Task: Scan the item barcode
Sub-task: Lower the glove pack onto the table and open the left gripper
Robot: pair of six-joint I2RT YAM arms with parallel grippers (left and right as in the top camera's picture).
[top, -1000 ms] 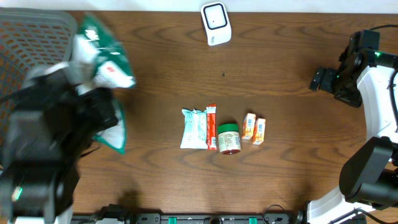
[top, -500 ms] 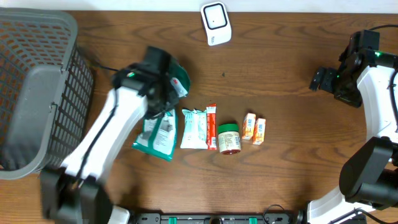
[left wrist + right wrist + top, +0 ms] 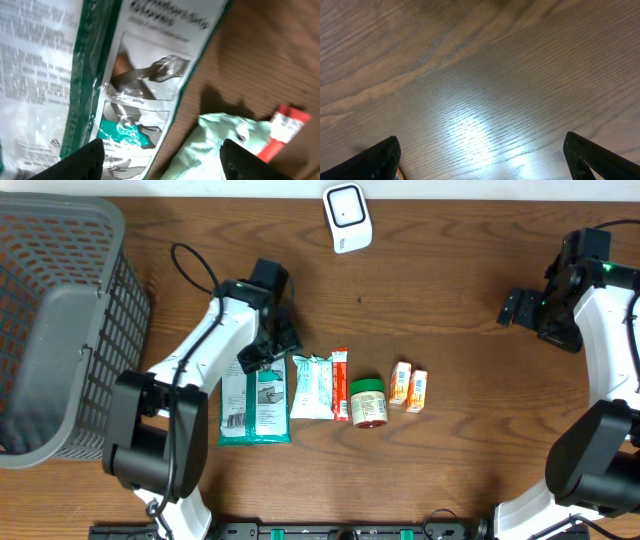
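Your left gripper (image 3: 270, 352) hangs just above the top edge of the green packet (image 3: 253, 405). In the left wrist view its jaws stand well apart, with nothing between them. The green packet lies flat on the table (image 3: 450, 260), left of centre in the overhead view, and nothing holds it.

It sits at the left end of a row, just beside the pale packet (image 3: 311, 387). Then come the red bar (image 3: 340, 383), the jar (image 3: 367, 402) and the two orange boxes (image 3: 408, 387). What looks like a barcode shows near the green packet's lower left corner, facing up.

The scanner (image 3: 346, 218) stands at the top centre of the frame, well apart from every item, and nothing is presented to it. The pictures cannot tell you whether any of these items has passed it. Judged from how things lie, a full pass is left to do: pick one item, carry it up to the scanner, and turn its barcode toward the scanner's face.

Your right gripper (image 3: 512, 310) hangs at the right edge, far from the row. Its jaws are spread wide over bare wood in the right wrist view, and it holds nothing.

The basket (image 3: 60, 330) fills the upper left of the frame. No item shows inside it from above.
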